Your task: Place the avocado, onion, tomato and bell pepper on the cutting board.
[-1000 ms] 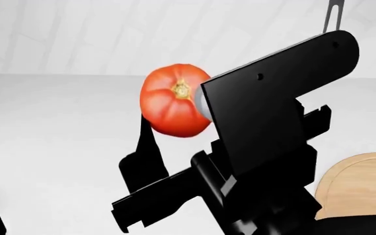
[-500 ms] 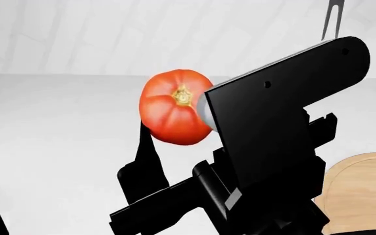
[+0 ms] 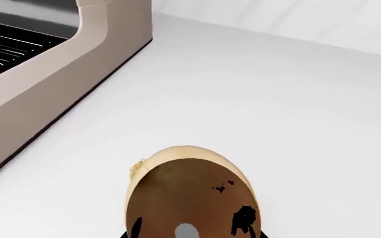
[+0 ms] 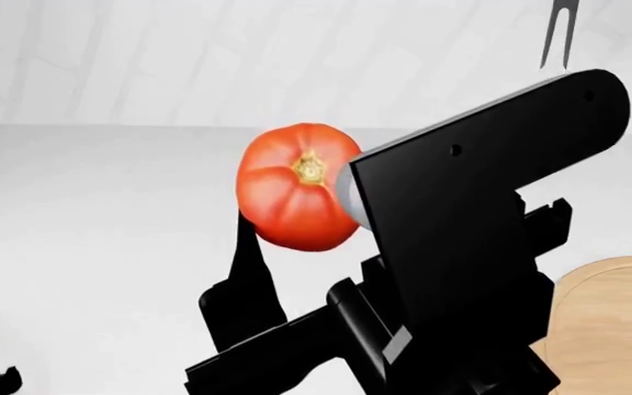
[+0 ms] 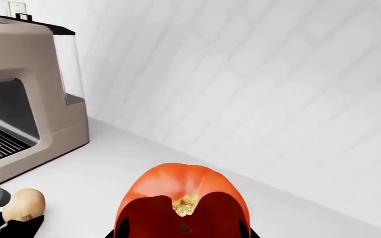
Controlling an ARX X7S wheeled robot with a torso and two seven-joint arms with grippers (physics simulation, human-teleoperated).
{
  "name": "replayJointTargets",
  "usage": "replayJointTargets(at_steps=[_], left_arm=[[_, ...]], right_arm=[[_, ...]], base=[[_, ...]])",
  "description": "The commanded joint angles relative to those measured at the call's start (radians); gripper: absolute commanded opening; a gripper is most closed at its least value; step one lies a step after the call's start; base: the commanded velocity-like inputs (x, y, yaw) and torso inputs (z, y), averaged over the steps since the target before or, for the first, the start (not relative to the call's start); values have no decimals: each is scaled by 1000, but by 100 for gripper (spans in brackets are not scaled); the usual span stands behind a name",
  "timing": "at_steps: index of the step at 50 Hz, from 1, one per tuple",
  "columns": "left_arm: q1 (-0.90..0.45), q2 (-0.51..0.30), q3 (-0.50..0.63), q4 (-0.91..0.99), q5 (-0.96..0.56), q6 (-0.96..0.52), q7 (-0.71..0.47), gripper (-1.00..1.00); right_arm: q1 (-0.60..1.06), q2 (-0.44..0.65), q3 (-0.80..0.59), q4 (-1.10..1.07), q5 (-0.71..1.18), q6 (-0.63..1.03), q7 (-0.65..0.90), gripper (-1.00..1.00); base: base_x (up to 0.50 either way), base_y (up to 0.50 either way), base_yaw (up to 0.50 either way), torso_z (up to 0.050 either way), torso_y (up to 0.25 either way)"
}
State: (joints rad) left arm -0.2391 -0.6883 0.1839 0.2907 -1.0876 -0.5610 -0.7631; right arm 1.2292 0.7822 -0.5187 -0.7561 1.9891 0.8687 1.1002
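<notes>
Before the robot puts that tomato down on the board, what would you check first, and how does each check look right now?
1. Tomato held by the right gripper: ok, it is lifted clear of the counter.
2. Grip looks firm: cannot tell, the pads are mostly hidden behind the fruit.
3. Board within sight: ok, its edge shows to the robot's right.
4. Landing spot on the board free: cannot tell, the arm covers most of it.
5. Onion held in the left gripper: ok, it fills that wrist view, above the counter.
6. Coffee machine clear of the path: ok, it stands off to the left.
</notes>
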Motion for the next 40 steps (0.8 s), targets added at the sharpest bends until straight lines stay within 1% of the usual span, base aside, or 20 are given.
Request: replayJointTargets(at_steps=[1, 6, 10, 12, 14, 16, 17, 19, 21, 23, 29, 32, 37, 40], left_arm=[[16, -21, -16, 59, -40, 5, -19, -100], [20, -56, -46, 166, -85, -8, -58, -100], [-31, -126, -91, 349, -199, -49, -132, -100], [-103, -172, -112, 455, -315, -81, -221, -100], [-165, -196, -115, 514, -398, -95, -272, -100], [-244, -215, -108, 559, -496, -104, -331, -100], [-282, -227, -106, 589, -577, -92, -393, -100], [-321, -236, -100, 620, -621, -91, -424, -100], [-350, -243, -97, 626, -644, -94, -424, -100], [-337, -242, -102, 620, -651, -89, -401, -100], [-305, -238, -118, 591, -599, -91, -329, -100], [-300, -221, -108, 572, -577, -95, -299, -100], [-314, -209, -99, 566, -562, -100, -280, -100], [-328, -208, -95, 577, -571, -101, -282, -100]], right_arm=[[-1, 6, 7, -8, -5, 4, 1, -100], [-10, 4, 4, -10, -11, 0, 3, -100], [-32, 6, 25, -14, -46, -19, -4, -100], [-34, 6, 30, -11, -82, -11, -16, -100], [-46, 4, 35, -11, -102, -14, -27, -100], [-28, 0, 17, -20, -144, 19, -18, -100], [-25, -3, 16, -24, -147, 20, -14, -100], [-35, -7, 15, -24, -166, 19, -19, -100], [-54, -13, 15, -17, -201, 18, -35, -100], [-62, -24, 10, -5, -232, 21, -47, -100], [-76, -54, -19, 10, -332, 45, -73, -100], [-90, -64, -30, 20, -378, 48, -91, -100], [-108, -65, -25, 30, -404, 34, -108, -100], [-110, -61, -20, 31, -404, 29, -111, -100]], base=[[0, 0, 0, 0, 0], [0, 0, 0, 0, 0], [0, 0, 0, 0, 0], [0, 0, 0, 0, 0], [0, 0, 0, 0, 0], [0, 0, 0, 0, 0], [0, 0, 0, 0, 0], [0, 0, 0, 0, 5], [0, 0, 0, 0, 0], [0, 0, 0, 0, 0], [0, 0, 0, 0, 0], [0, 0, 0, 0, 0], [0, 0, 0, 3, 0], [0, -453, 0, 0, 0]])
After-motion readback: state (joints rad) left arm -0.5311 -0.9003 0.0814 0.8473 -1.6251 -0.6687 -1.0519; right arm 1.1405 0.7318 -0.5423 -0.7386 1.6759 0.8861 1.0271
